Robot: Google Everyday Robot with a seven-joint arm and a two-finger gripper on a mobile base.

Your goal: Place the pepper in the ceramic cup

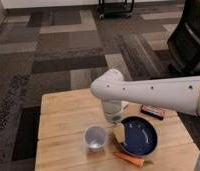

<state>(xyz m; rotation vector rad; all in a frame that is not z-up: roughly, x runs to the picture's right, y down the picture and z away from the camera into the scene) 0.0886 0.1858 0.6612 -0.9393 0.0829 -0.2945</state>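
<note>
The pepper [129, 160], slim and orange-red, lies on the wooden table [63, 120] near the front edge, just in front of the blue bowl. The white ceramic cup [95, 137] stands upright to the pepper's left. It shows nothing inside. My white arm reaches in from the right and turns down at the table's middle. The gripper [113, 118] hangs at its end, just behind the cup and the bowl's left rim, mostly hidden by the wrist. It is apart from the pepper.
A dark blue bowl [140, 136] sits right of the cup, with a beige block [119, 133] at its left rim. A dark bar with a red label [153, 111] lies behind the bowl. Patterned carpet surrounds the table; a dark chair [190, 35] stands at the far right.
</note>
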